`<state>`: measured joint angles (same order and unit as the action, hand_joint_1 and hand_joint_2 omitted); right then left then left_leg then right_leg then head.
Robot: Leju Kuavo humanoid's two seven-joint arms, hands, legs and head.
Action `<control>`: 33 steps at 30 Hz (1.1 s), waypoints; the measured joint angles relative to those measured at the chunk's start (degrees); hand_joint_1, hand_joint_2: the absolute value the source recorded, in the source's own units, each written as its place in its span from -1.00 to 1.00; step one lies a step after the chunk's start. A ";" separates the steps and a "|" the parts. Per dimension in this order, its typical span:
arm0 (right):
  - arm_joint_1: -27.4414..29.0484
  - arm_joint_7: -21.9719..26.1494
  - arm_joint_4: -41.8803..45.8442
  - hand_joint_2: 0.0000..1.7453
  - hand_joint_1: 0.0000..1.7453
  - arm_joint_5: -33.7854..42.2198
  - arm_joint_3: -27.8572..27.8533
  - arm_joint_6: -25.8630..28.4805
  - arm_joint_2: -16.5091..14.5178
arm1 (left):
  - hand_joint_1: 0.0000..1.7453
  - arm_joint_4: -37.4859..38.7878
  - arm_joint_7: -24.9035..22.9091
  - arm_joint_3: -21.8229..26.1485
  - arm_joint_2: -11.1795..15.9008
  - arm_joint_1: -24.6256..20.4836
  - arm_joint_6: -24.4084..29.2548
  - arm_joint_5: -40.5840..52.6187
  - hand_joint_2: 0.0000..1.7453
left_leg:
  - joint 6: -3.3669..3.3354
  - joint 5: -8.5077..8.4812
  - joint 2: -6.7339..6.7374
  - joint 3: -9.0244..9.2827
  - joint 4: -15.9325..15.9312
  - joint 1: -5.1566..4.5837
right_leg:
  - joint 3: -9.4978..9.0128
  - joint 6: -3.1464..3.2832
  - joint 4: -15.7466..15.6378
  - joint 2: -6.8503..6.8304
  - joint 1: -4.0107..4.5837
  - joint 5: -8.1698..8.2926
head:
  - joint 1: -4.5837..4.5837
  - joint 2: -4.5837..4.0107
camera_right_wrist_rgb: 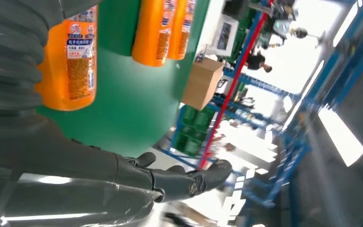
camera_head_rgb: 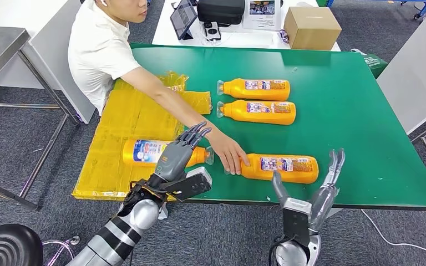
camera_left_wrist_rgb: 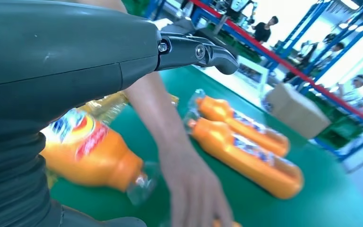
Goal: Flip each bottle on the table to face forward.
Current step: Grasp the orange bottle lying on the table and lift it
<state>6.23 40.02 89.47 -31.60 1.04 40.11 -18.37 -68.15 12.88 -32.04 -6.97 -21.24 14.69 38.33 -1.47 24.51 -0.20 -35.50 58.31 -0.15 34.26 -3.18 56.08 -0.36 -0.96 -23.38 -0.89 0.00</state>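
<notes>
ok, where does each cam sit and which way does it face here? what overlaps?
Head view: high on the body, looking forward and down at the green table; both arms enter from below, left hand and right hand.
Left wrist view: behind the left hand, looking across the table at orange bottles and a person's arm.
Right wrist view: behind the right hand, turned, looking over the near bottle toward a cardboard box.
Shared: all three show the box and the two far bottles.

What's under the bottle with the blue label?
The blue-label bottle lies on flat yellow plastic bags spread over the green table. The left hand hovers in front, covering part of the bottle; what lies beneath the bags is hidden.
</notes>
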 joint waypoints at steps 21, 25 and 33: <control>-8.43 -7.37 -22.38 1.00 -1.00 -36.15 -13.01 0.07 10.26 | -1.00 -7.35 5.85 -3.53 0.17 7.64 -0.31 -12.89 1.00 | -0.01 0.00 -0.02 0.00 0.00 -0.02 | -0.02 -0.01 -0.01 -0.01 -0.01 0.01 | -0.01 0.00; -9.39 -8.88 -25.39 1.00 -1.00 -36.51 -12.45 0.09 11.79 | -1.00 -7.62 5.90 -3.96 0.17 7.76 -0.37 -13.15 1.00 | -0.01 0.00 -0.03 0.00 0.00 -0.02 | -0.03 -0.01 -0.01 -0.01 -0.01 0.01 | 0.02 0.00; -12.83 -12.92 -32.64 1.00 -1.00 -35.08 -9.24 0.09 14.91 | -1.00 -7.82 5.93 -4.60 0.16 7.78 -0.65 -14.32 1.00 | -0.01 0.00 -0.02 0.01 0.00 -0.02 | -0.03 -0.01 -0.01 -0.01 -0.01 0.01 | 0.01 0.00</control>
<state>-6.61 27.10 56.82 -66.67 -8.19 40.20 -3.46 -75.97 18.81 -36.64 -6.80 -13.46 14.04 24.00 -1.48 24.51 -0.23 -35.49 58.31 -0.17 34.23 -3.19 56.07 -0.37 -0.97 -23.37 -0.88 0.00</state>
